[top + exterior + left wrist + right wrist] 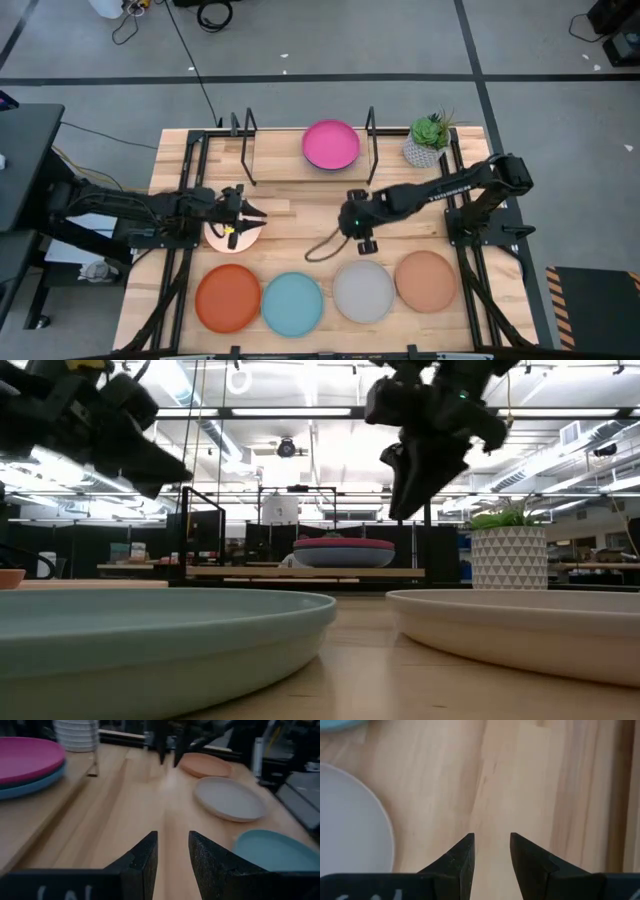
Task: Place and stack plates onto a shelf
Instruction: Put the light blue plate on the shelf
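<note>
The shelf [300, 170] stands at the table's far side and carries a stack with the pink plate [331, 145] on top and a blue plate [30, 784] beneath it. Orange [228, 298], light blue [292, 303], grey [363, 290] and tan-brown [426, 280] plates lie flat in a row along the near edge. A cream plate [228, 240] lies on the table under my left gripper [258, 215], which hovers open and empty. My right gripper [362, 238] hangs open and empty above bare wood just beyond the grey plate [345, 820], pointing down.
A potted plant in a white pot [428, 142] stands at the shelf's right end. A dark cable loop [320, 248] hangs from the right gripper. The shelf's left half [270, 160] is bare board between black uprights [248, 150].
</note>
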`<state>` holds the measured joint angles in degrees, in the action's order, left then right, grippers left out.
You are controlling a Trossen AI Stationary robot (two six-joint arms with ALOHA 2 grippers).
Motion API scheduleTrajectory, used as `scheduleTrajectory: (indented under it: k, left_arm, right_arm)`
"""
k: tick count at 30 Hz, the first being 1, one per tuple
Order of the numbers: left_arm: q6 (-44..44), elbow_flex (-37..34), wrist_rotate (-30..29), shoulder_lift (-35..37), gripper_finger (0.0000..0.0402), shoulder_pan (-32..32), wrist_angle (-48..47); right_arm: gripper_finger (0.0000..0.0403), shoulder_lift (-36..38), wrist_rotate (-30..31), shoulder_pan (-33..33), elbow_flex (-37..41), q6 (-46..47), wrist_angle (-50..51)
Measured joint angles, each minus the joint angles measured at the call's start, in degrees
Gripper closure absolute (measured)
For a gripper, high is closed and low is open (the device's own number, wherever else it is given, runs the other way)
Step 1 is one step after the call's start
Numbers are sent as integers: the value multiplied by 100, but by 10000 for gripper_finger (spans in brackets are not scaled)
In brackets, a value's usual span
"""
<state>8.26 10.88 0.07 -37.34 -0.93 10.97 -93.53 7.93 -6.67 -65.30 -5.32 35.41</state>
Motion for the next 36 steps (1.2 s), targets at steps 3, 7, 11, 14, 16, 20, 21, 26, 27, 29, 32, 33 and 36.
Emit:
scheduleTrajectory:
  k: [3, 7, 11, 14, 16, 20, 21, 26, 27, 29, 32, 33, 36]
  left_arm:
    - [37, 312, -114, -192, 285, -245, -255]
    - [54, 586, -282, -342, 285, -403, -276]
    - [-126, 618, -290, -358, 285, -459, -282]
    - [-394, 618, -309, -354, 285, -459, -274]
    - [-526, 618, -311, -354, 285, -459, -276]
    - [-782, 618, -310, -354, 285, -457, -272]
    - [-888, 618, -310, -354, 285, -457, -264]
    - [-1368, 620, -312, -354, 285, -457, -165]
    - [-1449, 620, -310, -354, 285, -457, -143]
    - [-1526, 620, -310, -354, 285, -457, -71]
    - [-1476, 622, -308, -354, 285, -457, -10]
    - [-1423, 622, -308, -354, 285, -457, 0]
    - [-1171, 622, -169, -422, 285, -457, 11]
  right_arm:
    - [273, 76, 208, -190, 325, 229, -212]
    - [273, 230, 248, -354, 552, 1190, 79]
    - [273, 316, 228, -579, 557, 2780, 997]
    - [272, 318, -32, -820, 558, 3571, 1386]
    - [266, 294, -235, -1010, 559, 4042, 1443]
    - [247, 192, -425, -1452, 557, 5109, 1426]
    - [243, 154, -441, -1567, 557, 5444, 1481]
    - [237, 17, -619, -2125, 539, 6802, 1512]
    - [237, 10, -613, -2237, 527, 6967, 1500]
    - [237, 1, -590, -2427, 495, 7210, 1419]
    - [237, -17, -322, -2730, 481, 7225, 1086]
    - [238, -40, -175, -2830, 481, 7122, 929]
    - [242, -163, 152, -3078, 461, 6906, 601]
